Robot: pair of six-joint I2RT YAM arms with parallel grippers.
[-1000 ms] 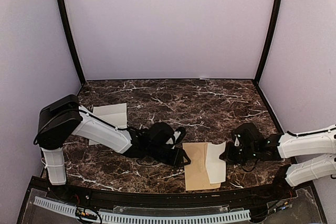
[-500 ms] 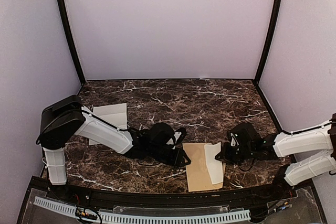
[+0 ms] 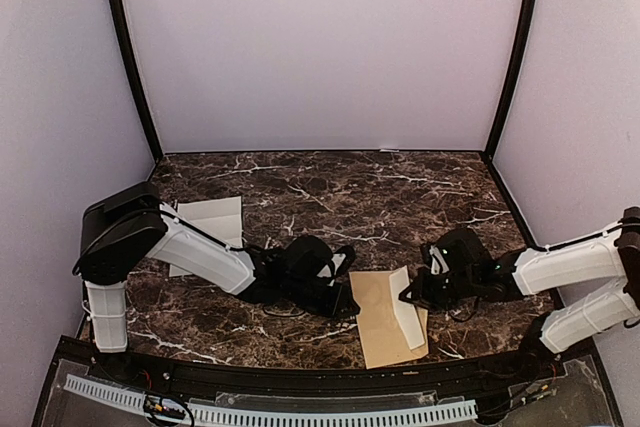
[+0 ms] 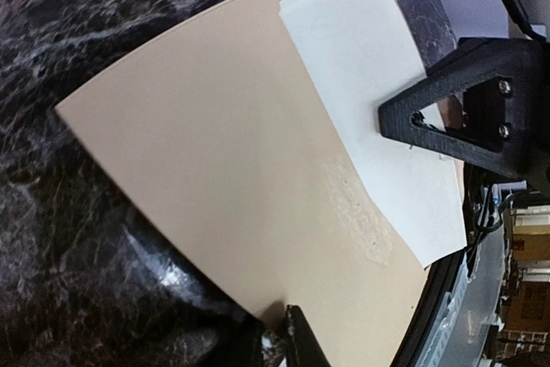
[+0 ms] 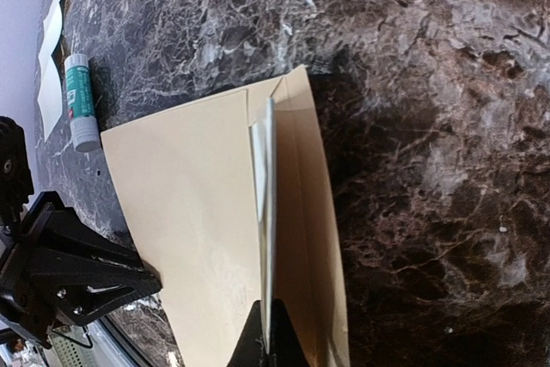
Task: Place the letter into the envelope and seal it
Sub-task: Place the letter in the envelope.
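The tan envelope (image 3: 378,322) lies flat near the table's front edge, also in the left wrist view (image 4: 232,161) and the right wrist view (image 5: 193,212). The white letter (image 3: 407,309) rests tilted over the envelope's right part; it is broad in the left wrist view (image 4: 369,75) and edge-on in the right wrist view (image 5: 267,204). My right gripper (image 3: 406,296) (image 5: 268,345) is shut on the letter's right edge. My left gripper (image 3: 352,305) (image 4: 277,341) pinches the envelope's left edge, one finger above and one below.
A green and white glue stick (image 5: 79,100) lies on the marble beyond the envelope. Another white sheet (image 3: 208,221) lies at the back left, behind the left arm. The black table lip (image 3: 300,372) runs just in front of the envelope.
My right gripper has carried the letter leftward, further over the envelope. My left gripper's jaws have closed down on the envelope's left edge.
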